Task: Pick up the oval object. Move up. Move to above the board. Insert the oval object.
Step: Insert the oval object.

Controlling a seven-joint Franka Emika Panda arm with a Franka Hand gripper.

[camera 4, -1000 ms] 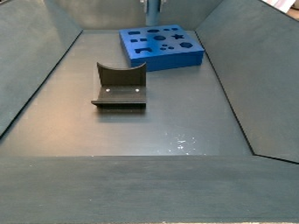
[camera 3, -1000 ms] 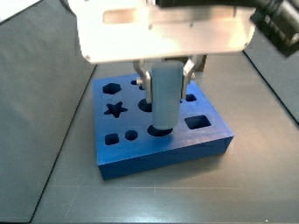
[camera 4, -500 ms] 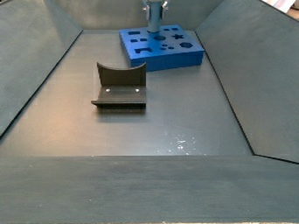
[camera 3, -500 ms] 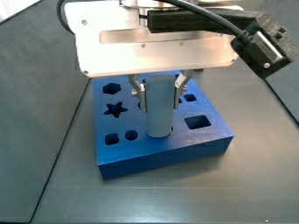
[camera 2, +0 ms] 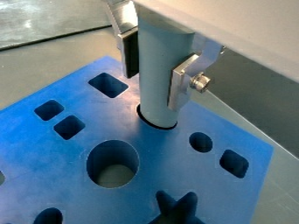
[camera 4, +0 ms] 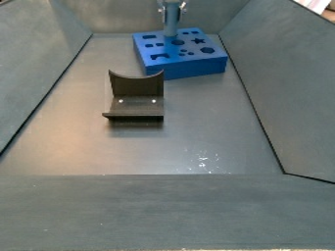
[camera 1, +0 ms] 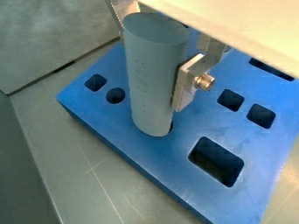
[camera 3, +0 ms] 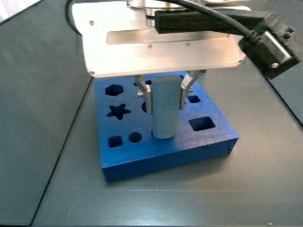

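The oval object [camera 1: 149,83] is a pale blue-grey peg standing upright, its lower end at the mouth of a hole in the top of the bright blue board [camera 1: 271,171]. My gripper [camera 2: 155,68] is shut on the peg's upper part, and silver fingers [camera 2: 183,80] press on both of its sides. In a side view the gripper [camera 3: 165,89] hangs over the middle of the board [camera 3: 166,149], with the oval object [camera 3: 165,113] below it. The far side view shows the board [camera 4: 197,61] at the back of the bin, with the gripper [camera 4: 170,14] above it.
The dark fixture [camera 4: 133,96] stands on the grey floor, in front of the board and to its left. Sloped bin walls [camera 4: 46,88] close in both sides. Star, round, square and hexagon holes [camera 3: 116,112] surround the peg.
The gripper has come down with the peg. The peg's lower end has come down to the mouth of the board's hole, and about as much of the peg shows above the board now.
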